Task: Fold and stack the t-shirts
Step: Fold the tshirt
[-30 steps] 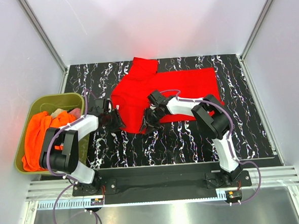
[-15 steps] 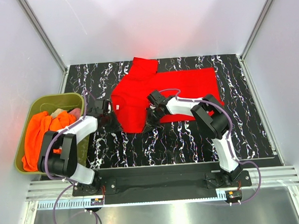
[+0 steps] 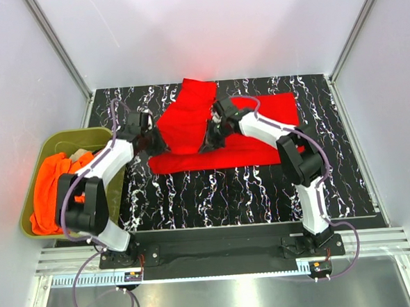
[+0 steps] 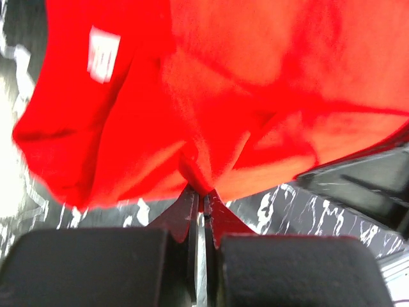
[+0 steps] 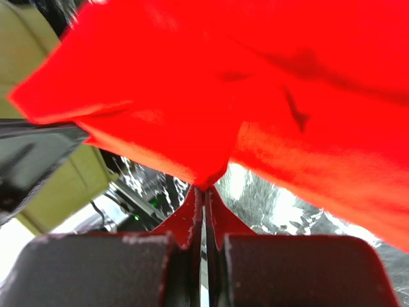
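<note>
A bright red soft cloth t-shirt [image 3: 185, 120] lies spread on the black, white-veined marble-pattern table [image 3: 262, 185], filling the far-middle part of the top view, from about 10 o'clock round to 2 o'clock of the table's centre. One flap reaches toward 12 o'clock, a broad panel runs out toward 3 o'clock, and a long straight edge lies along its 6 o'clock side. The left gripper [image 3: 154, 138] sits at the shirt's 9 o'clock edge. In the left wrist view its fingers [image 4: 185, 211] are clenched on a pinched fold of red cloth that rises from between them, with a small white label [image 4: 103, 54] showing at 10 o'clock of that view. The right gripper [image 3: 210, 140] is near the middle of the shirt, at 3 o'clock from the left one. Its fingers [image 5: 189, 214] are likewise pressed together on a peak of red fabric, which fans out above them. At 9 o'clock of the table, just off its edge, stands an olive-green plastic tub [image 3: 51, 143] holding a crumpled orange cloth shirt [image 3: 46, 190].
</note>
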Motion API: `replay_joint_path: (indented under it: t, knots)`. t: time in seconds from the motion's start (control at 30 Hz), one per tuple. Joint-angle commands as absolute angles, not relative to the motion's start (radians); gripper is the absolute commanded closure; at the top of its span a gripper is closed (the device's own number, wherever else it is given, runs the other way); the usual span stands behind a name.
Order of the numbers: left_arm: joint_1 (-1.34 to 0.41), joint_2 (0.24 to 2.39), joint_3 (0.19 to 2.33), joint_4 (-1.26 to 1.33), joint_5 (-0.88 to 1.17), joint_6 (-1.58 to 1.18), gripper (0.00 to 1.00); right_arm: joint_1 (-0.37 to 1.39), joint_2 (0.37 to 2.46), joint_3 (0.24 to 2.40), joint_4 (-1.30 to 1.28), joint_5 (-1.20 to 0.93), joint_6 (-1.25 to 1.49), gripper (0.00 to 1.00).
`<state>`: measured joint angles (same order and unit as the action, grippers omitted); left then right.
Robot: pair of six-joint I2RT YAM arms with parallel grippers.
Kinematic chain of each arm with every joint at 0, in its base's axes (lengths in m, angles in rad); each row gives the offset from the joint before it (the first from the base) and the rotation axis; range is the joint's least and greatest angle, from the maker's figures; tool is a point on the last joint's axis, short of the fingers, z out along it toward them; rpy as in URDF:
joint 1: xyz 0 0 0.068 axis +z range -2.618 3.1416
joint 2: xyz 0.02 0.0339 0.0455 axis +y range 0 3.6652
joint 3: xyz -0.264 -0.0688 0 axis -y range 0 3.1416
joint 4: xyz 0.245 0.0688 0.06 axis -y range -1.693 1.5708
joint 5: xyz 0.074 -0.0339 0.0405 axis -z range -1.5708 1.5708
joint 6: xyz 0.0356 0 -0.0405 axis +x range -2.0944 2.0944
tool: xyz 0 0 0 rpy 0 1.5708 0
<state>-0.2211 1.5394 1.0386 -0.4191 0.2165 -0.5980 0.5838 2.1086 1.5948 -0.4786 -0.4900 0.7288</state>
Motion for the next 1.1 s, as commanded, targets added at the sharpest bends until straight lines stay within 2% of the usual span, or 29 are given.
replay_joint_path:
  t: [0.0,0.2,0.5,1.07]
  knots:
    - [-0.219,1.612,1.147,-0.413,0.195,-0.571,1.0,0.534,2.144,1.722,-0.544,-0.52,0.666,1.0]
    - [-0.221,1.719,1.291,-0.413,0.186,-0.581,1.0,0.482,2.247,1.897,-0.635,-0.531,0.614,1.0]
    - [-0.219,1.821,1.394,-0.405,0.184,-0.6,1.0,0.408,2.365,2.068,-0.729,-0.555,0.558,1.0]
    - [-0.218,1.968,1.529,-0.374,0.199,-0.624,1.0,0.359,2.52,2.264,-0.773,-0.584,0.581,1.0]
